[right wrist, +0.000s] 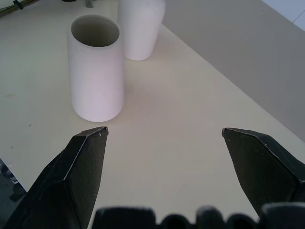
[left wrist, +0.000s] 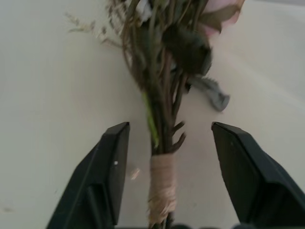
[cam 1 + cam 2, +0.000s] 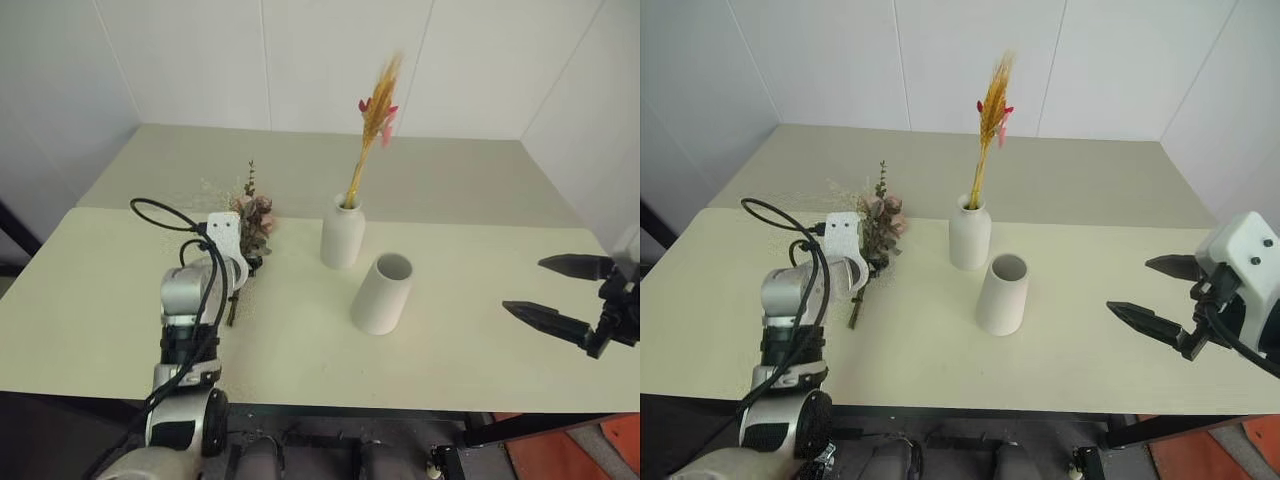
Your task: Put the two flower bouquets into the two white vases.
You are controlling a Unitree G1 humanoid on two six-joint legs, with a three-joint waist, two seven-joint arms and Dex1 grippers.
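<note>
Straddling the rose bouquet point(image 2: 162, 143), the left gripper's point(image 2: 169, 176) jaws stand apart.

A: The left gripper point(image 3: 243, 268) sits behind its own wrist, and the rose bouquet point(image 3: 254, 222) stems vanish there too.
B: At the wrist camera, the blooms run off frame and the twine wrap point(image 2: 162, 188) is cut short.

Matt white ceramic vases point(image 3: 381, 294); smooth matt table point(image 3: 480, 330); twine-wrapped stems point(image 2: 162, 183).
</note>
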